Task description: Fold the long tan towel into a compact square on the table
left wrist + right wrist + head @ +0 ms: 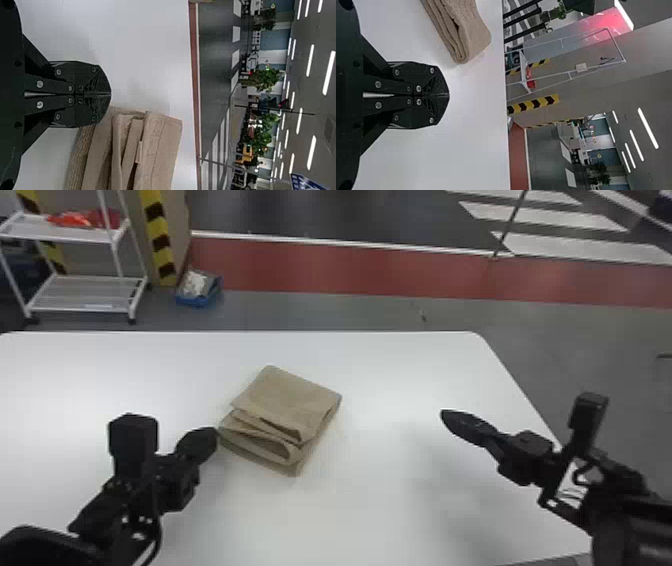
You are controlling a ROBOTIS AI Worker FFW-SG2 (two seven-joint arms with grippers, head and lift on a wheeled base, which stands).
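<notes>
Resting folded, the tan towel (285, 392) is showing slack layers on its near side

Nearest the robot, the left gripper (212, 435) is hovering beside the towel's left corner, its two flat black fingers pressed together and pinching nothing; whether it is touching the cloth, I cannot tell. The right gripper (445, 417) is hanging well apart from the towel over the right part of the table, its fingers also pressed together and empty.

Between them, the towel is sitting on the white table (375, 510), turned so one corner is pointing roughly towards the robot. On its near-left side the rounded lower fold (270, 446) is sticking out past the upper flap (295, 390), and a gap is opening between the layers. The packet is looking close to done, but not yet a trim square.

The left gripper, being so close, could be snagging the protruding fold if it swings inward, dragging the packet askew. Pressing down off-centre could be sliding the flap over the slack cloth beneath. Left alone, the springy thickness could be lifting the top.

Farther off, beyond the table, a blue bin (197, 301) and a white wire cart (82, 292) are standing on the floor.
</notes>
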